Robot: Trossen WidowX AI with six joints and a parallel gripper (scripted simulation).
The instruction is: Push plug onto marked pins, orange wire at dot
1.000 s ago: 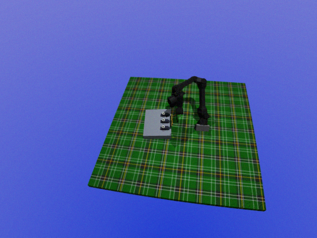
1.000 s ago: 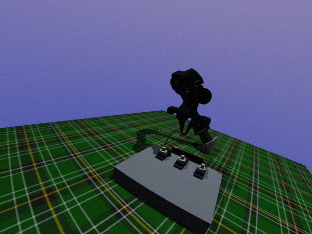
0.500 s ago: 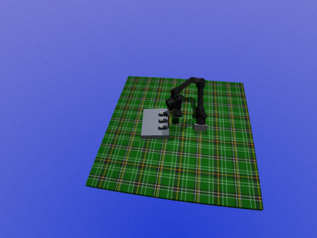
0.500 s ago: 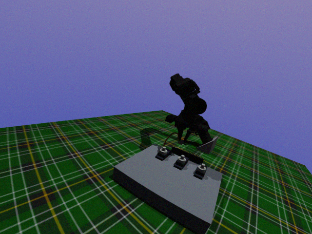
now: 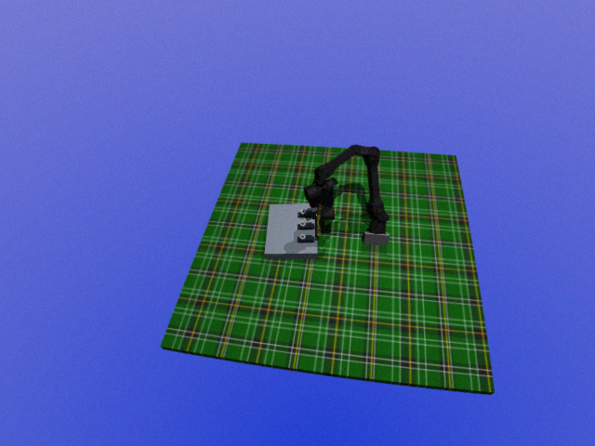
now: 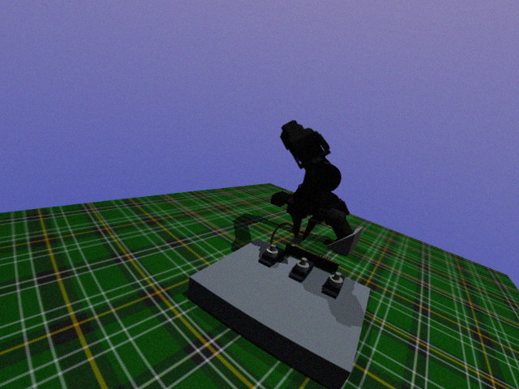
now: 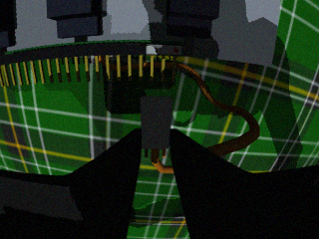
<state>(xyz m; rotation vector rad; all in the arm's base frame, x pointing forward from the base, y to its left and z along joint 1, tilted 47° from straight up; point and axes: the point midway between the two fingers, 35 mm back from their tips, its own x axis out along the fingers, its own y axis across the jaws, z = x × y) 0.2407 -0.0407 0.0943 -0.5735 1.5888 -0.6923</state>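
Your fingers grip the dark plug [image 7: 157, 121] just short of the pin row [image 6: 312, 256] [image 7: 120, 67].

You hold the plug by its sides, with its far end toward the pins and a visible gap between them in the wrist view; its square holes are out of your sight. An orange-brown lead [image 6: 281, 224] [image 7: 253, 130] loops beside it, but you cannot separate all three wires, and the black fingers hide part of the run. On the worktop [image 5: 384, 307] [image 6: 105, 267], three servos stand on the grey holder [image 5: 285, 230] [image 6: 268, 309]; the wrist view cuts them off at its upper edge. You cannot make out the coloured band or its dot, and from above, the arm [image 5: 374, 182] [image 6: 320, 180] covers the plug.
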